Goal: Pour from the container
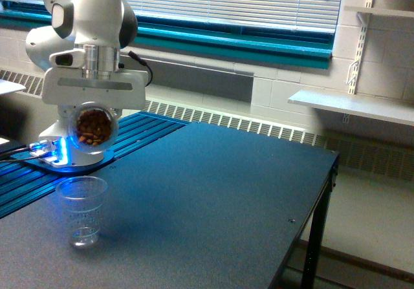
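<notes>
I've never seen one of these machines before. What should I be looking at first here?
Start with the white robot arm's end effector at the exterior view's upper left, holding a clear container of brown nut-like pieces above the table. Just below it, an empty ridged clear cup stands upright on the dark table, near a blue glow at the arm's base.
</notes>
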